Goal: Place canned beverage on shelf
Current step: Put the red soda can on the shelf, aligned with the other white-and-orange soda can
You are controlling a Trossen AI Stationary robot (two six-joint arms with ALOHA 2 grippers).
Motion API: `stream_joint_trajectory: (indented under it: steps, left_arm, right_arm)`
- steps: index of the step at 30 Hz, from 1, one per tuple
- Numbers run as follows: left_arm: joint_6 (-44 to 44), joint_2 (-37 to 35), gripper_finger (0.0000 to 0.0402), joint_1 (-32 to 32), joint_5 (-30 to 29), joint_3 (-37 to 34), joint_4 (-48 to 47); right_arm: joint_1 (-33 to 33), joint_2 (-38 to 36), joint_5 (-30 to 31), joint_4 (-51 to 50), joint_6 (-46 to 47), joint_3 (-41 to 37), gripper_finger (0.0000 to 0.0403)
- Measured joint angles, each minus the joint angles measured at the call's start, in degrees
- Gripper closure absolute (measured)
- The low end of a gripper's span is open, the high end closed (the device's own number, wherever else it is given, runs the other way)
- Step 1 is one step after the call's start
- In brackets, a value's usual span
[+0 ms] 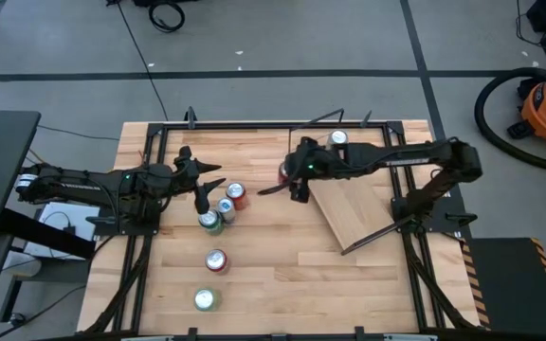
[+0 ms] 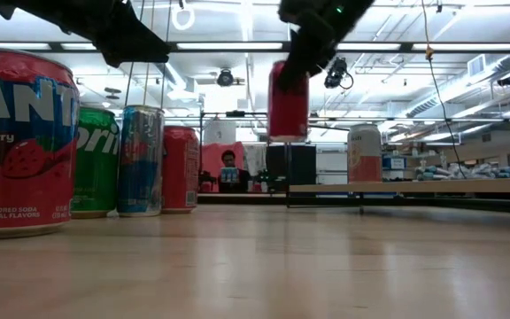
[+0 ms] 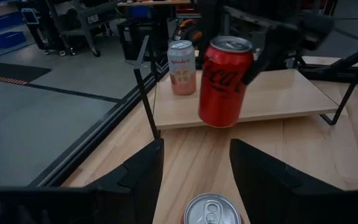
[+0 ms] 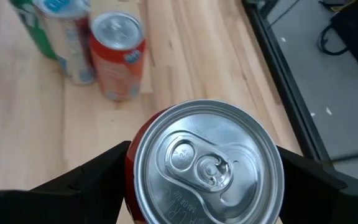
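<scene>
A red cola can [image 3: 224, 81] hangs in the air just before the near edge of the shelf [image 3: 260, 96], a light-wood board set askew at the table's right, with my right gripper [image 1: 287, 180] shut on it. A pale peach can [image 3: 181, 67] stands upright on the shelf's far corner. My left gripper [image 1: 209, 192] waits open at the table's left, level, above a group of cans [image 1: 224, 208] that stand on the tabletop. One of these shows its top [image 3: 211, 211] below the left fingers. My right gripper pinches the cola can's side wall just under its top rim [image 4: 132, 180] between its two fingers, one on either side. The fingers [image 3: 258, 59] slant down at it from the table's right. The can hangs clear of the table, slightly tilted, top up.
Three cans stand close together at the table's middle left [image 1: 236, 194], [image 1: 226, 209], [image 1: 210, 222]; two more stand nearer the front edge [image 1: 216, 260], [image 1: 205, 300]. Thin black rods [image 1: 377, 237] edge the shelf. A black frame [image 1: 254, 123] runs round the table.
</scene>
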Motion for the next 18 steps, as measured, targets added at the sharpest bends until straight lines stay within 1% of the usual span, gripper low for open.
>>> stream_joint_trajectory:
  steps: [6,9,13,18]
  left_arm:
    - [-0.1,0.0,0.0207,0.0,0.0,0.0,0.0]
    - [0.0,0.0,0.0207,0.0,0.0,0.0,0.0]
    - [0.0,0.0,0.0207,0.0,0.0,0.0,0.0]
    - [0.0,0.0,0.0207,0.0,0.0,0.0,0.0]
  right_arm:
    - [-3.6,-5.6,-1.7,7.5,-0.6,-9.9,0.0067]
    - [-5.6,-7.2,-2.3,8.5,-0.7,-13.1,0.0067]
    - [-8.1,-7.7,-2.6,9.0,-1.0,-14.8,0.0067]
    - [-10.5,-7.0,-3.0,8.8,-3.3,-14.9,0.0066]
